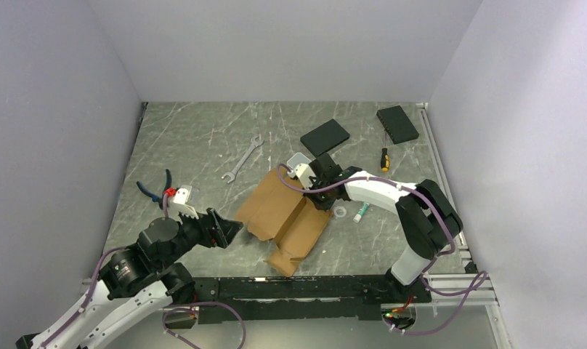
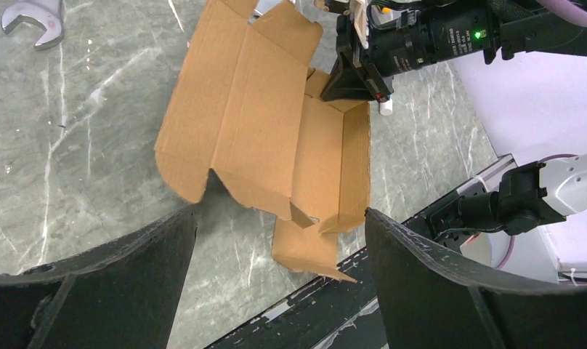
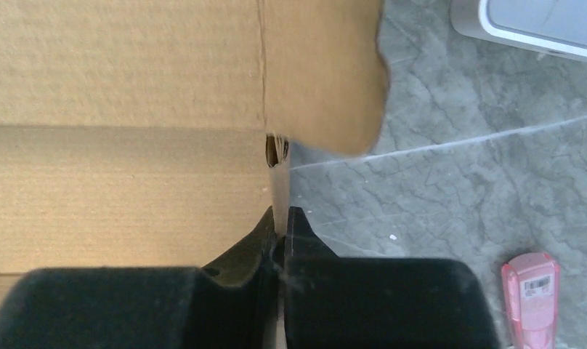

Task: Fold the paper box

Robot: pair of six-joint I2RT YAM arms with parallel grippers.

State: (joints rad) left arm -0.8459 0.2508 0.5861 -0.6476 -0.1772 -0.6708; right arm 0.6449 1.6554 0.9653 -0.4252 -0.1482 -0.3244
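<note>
The table [image 1: 189,138] is grey and smooth, with thin white lines like stone. On the left, the left gripper [image 1: 231,231] has its two black fingers spread wide with nothing between them. It is near the box's left edge but not touching it. A shiny metal wrench [image 1: 243,156] lies flat farther back.

The paper box [image 1: 274,209] sits in the middle of the table. It is brown ribbed cardboard, partly folded, with flaps sticking out and wavy cut edges. There is open table on its left and far sides.

The right gripper [image 3: 281,218] has its jaws almost together, pinching a thin cardboard wall on the box's right side. Its black fingers hide the bottom of that wall. Farther right lies a small pink thing [image 3: 532,298], cut off by the picture's edge.
</note>
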